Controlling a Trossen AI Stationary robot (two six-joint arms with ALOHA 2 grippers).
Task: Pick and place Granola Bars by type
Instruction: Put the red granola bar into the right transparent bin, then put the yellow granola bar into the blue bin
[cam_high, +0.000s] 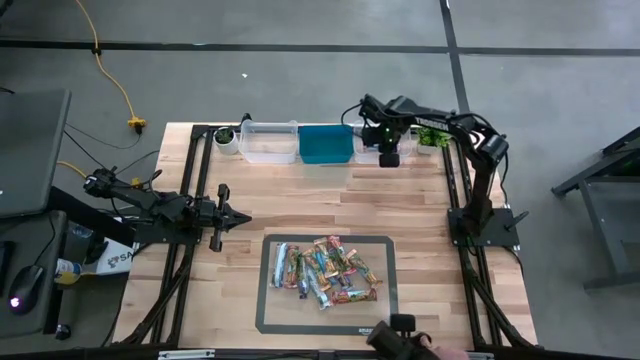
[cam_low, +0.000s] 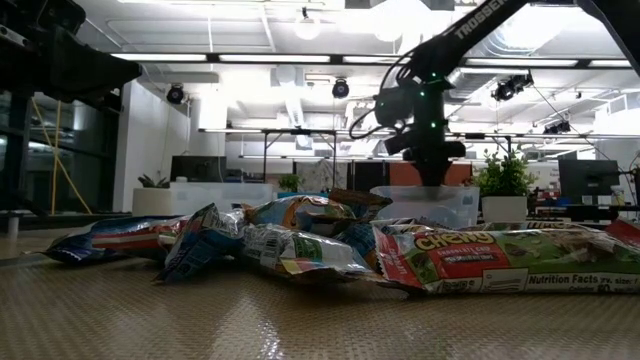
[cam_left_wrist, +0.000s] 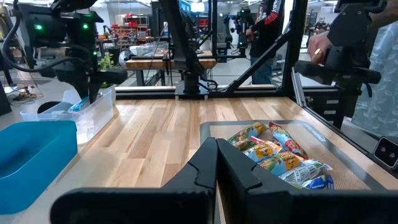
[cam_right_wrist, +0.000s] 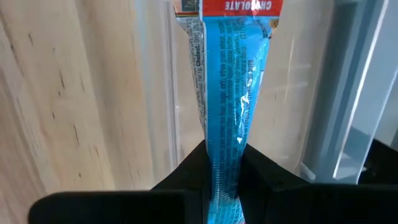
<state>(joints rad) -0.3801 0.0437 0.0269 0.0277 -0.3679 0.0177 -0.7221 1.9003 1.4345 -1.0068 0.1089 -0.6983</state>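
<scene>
Blue granola bar (cam_right_wrist: 229, 93) pinched in right gripper (cam_right_wrist: 224, 163) fingers above clear bin (cam_high: 268, 141); left gripper (cam_high: 238, 218) fingers pressed together.

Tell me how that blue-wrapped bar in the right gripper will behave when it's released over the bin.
The blue bar hangs straight from the right gripper, so it's probably fairly stiff. Its glossy, crinkled wrapper looks slippery and may slide on landing. Being flat, it likely won't roll in the clear bin.

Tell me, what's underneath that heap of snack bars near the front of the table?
The shiny-wrapped granola bars lie piled on a flat grey rectangular mat over the pale wooden table. The mat's middle and the lowest bars are covered.
</scene>
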